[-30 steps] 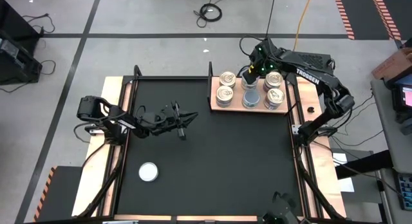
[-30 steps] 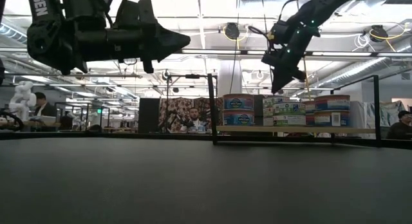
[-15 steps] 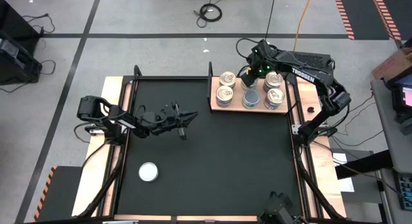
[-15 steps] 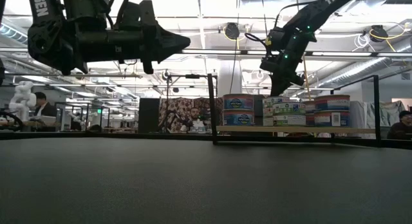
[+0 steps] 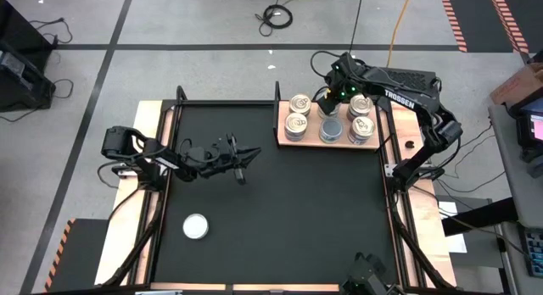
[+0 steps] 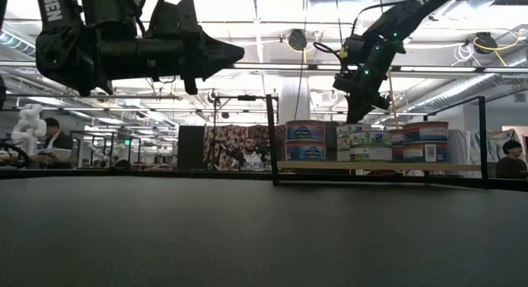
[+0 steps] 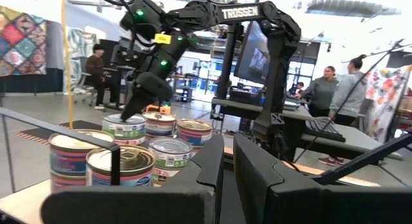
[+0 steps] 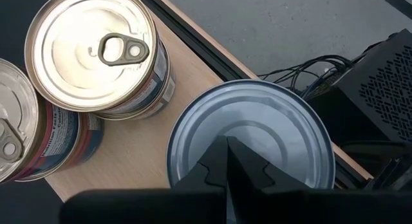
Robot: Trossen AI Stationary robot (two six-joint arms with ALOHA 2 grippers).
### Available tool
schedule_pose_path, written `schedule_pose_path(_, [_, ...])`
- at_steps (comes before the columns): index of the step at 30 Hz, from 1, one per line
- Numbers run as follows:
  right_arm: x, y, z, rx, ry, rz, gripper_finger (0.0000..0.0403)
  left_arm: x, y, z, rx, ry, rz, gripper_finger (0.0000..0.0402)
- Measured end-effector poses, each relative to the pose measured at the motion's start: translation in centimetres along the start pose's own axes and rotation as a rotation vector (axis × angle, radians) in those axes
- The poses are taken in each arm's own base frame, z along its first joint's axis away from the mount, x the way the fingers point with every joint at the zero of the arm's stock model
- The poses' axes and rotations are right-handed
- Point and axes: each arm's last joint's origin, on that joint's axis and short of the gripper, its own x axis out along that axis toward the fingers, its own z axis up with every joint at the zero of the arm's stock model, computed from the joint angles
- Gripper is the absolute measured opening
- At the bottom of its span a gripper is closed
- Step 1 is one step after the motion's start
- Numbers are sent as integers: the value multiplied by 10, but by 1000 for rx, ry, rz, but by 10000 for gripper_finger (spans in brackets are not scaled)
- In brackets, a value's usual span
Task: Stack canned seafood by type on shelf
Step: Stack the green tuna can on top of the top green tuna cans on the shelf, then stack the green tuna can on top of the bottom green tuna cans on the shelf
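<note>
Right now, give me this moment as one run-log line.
right gripper: shut, above plain silvery-blue tin on wooden shelf | left gripper: waiting mid-table | loose silvery tin: on black mat, unshelved

Shelf (image 5: 280, 125) crowded; lone tin (image 5: 196, 226) unobstructed

Tin stacks (image 5: 298, 124) on shelf (image 5: 281, 136) at table's far right; lone tin (image 5: 196, 226) near left

Six tin stacks (image 5: 297, 123), one shelf (image 5: 282, 117), one loose tin (image 5: 196, 226).
</note>
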Motion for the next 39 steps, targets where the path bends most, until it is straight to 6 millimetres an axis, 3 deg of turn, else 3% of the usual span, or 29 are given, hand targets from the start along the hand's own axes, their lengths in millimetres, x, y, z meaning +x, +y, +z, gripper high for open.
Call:
schedule_pose_path(5, [-7,1,2,-20,-36,0,0,0,-1,0,6,3,-25,38])
schedule_pose_path(12, [-42,4,3,-33,-153,1,0,0,0,-1,10,11,-26,38])
schedule_pose_path(16, [-69,18,-4,-77,-201,59,0,4,-3,-5,24,73,-34,38])
schedule_pose_path(19, [-93,40,-14,-157,-221,129,0,17,-13,-1,80,166,-60,37])
schedule_pose_path(24, [-131,87,-44,-300,-208,264,0,41,-40,26,144,443,-71,37])
schedule_pose_path(29, [-157,130,-92,-419,-257,462,0,42,-93,53,281,769,-136,37])
schedule_pose_path(35, [-146,162,-160,-422,-344,636,0,17,-155,86,351,902,-128,37])
schedule_pose_path(39, [-123,184,-196,-410,-408,739,0,-3,-176,96,289,973,-146,37])
